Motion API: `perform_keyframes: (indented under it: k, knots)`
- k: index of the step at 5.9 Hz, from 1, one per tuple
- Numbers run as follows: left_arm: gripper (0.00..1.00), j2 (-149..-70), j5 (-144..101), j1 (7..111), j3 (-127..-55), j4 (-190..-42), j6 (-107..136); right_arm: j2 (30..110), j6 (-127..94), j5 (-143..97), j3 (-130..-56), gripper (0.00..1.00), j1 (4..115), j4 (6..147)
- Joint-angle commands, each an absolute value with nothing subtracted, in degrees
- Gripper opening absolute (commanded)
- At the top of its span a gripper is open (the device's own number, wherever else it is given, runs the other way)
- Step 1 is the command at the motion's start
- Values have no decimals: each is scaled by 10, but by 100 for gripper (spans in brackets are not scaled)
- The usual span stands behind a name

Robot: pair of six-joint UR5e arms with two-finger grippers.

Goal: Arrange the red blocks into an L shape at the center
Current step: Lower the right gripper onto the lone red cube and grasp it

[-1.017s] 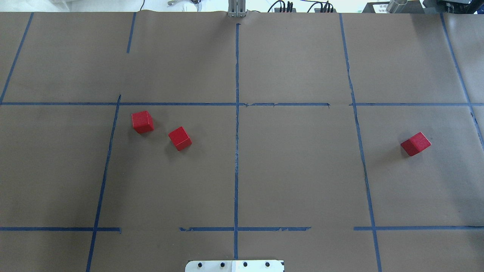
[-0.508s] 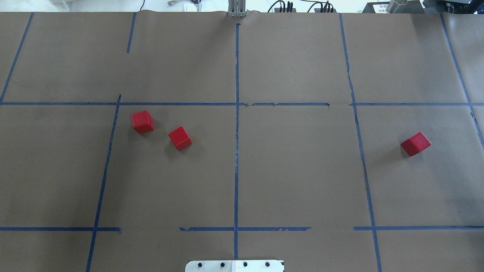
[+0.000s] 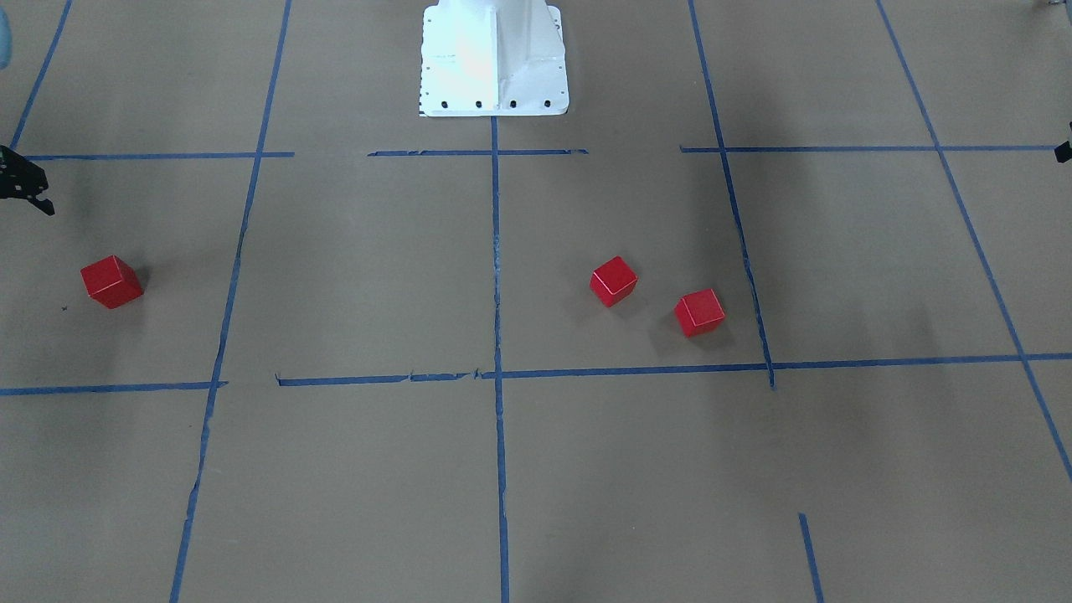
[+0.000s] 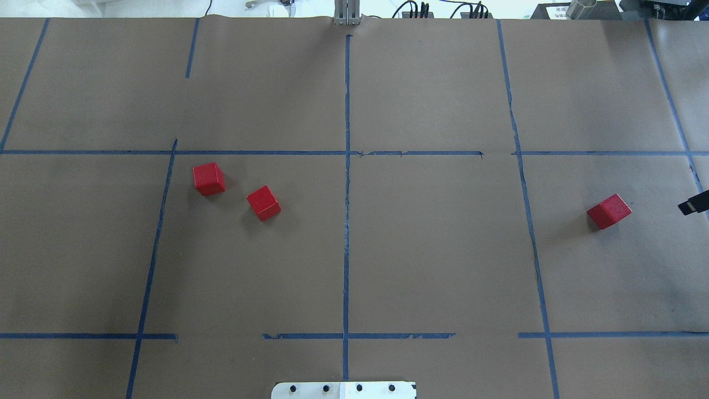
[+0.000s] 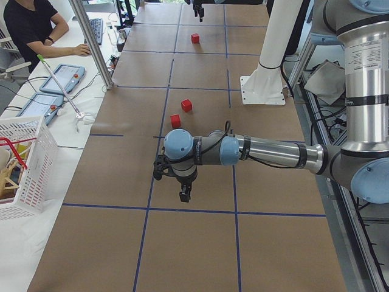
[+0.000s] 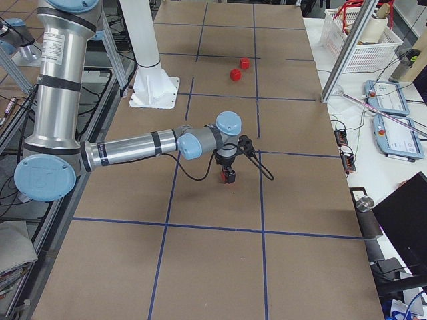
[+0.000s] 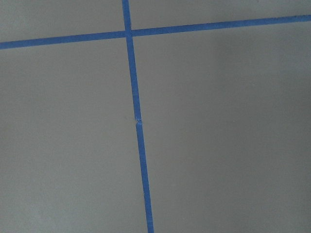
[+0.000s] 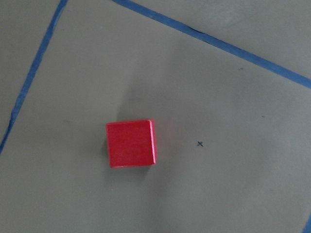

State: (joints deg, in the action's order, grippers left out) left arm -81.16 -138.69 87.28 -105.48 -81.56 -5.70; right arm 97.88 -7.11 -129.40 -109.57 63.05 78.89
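Three red blocks lie apart on the brown paper. Two sit left of the center's (image 4: 388,238) vertical blue tape line: one (image 4: 209,178) and another (image 4: 263,203), but right of it in the front view (image 3: 700,311) (image 3: 614,280). The third (image 4: 609,211) lies far right, but far left in the front view (image 3: 111,281). My right gripper (image 6: 229,175) hovers near that third block, which shows free on the paper in the right wrist view (image 8: 131,143). Only its edge shows in the overhead view (image 4: 693,205). My left gripper (image 5: 182,193) hangs over bare paper, short of the two blocks. I cannot tell either gripper's opening.
The robot's white base plate (image 4: 343,390) sits at the near table edge on the center line. Blue tape lines (image 4: 347,244) grid the paper. A white basket (image 5: 24,164) and tablets stand beside the table's far edge, where an operator (image 5: 30,24) sits.
A black edge of my right gripper has come into the overhead view at its right edge. The three red blocks have not moved.
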Motion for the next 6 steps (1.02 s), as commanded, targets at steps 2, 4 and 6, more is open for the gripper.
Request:
perform_keyframes:
  k: [2,4,6]
  knots:
    - [100,-812,-1387,873,-1056,-816,-57,948,-130,-1262,-1068,100,585,781]
    - [100,-812,-1387,873,-1058,-816,-57,934,-205,-1261,-1049,100,558,750]
    - [100,-812,-1387,873,-1059,-816,-57,895,-198,-1259,-1001,99,554,748]
